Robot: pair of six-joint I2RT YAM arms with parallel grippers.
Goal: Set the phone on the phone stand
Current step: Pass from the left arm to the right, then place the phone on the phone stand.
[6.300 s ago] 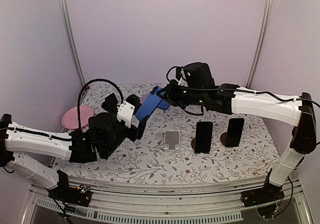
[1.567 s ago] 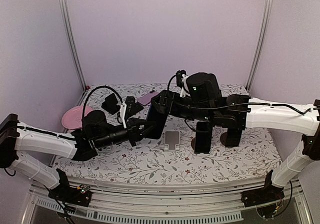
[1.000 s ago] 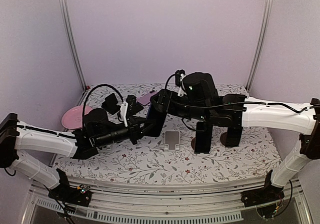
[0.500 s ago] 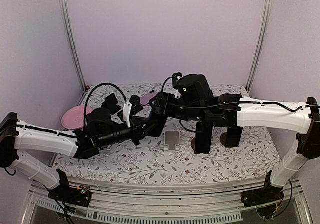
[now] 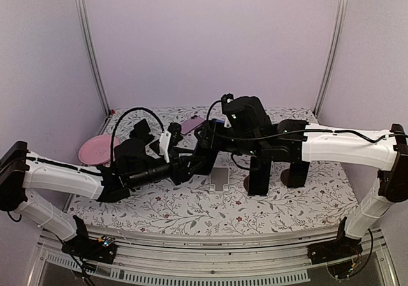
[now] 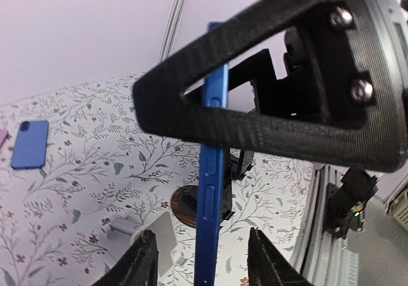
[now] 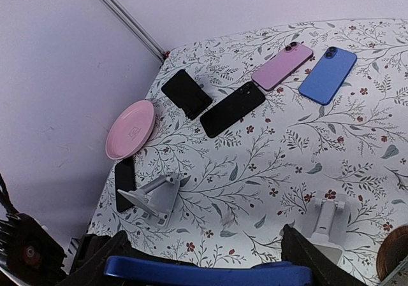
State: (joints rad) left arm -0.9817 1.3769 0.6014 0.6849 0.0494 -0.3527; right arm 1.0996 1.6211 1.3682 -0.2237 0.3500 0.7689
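Observation:
The blue phone hangs on edge above the table, between both grippers at centre. My right gripper is shut on it, and the phone spans from one finger to the other. The left gripper is open, its fingers standing apart from the phone on either side. In the top view the two grippers meet at the left gripper and right gripper. The empty white phone stand sits on the table just below and to the right of them; the same phone stand shows in the right wrist view.
Two black phones stand upright on round brown bases right of the white stand. A pink plate lies at far left. A pink phone, another blue phone, a black phone and a second white stand sit toward the back and left.
The left gripper, shut on the blue phone until half a second ago, has opened off it. The right gripper has narrowed onto the phone. Both arms shifted slightly right.

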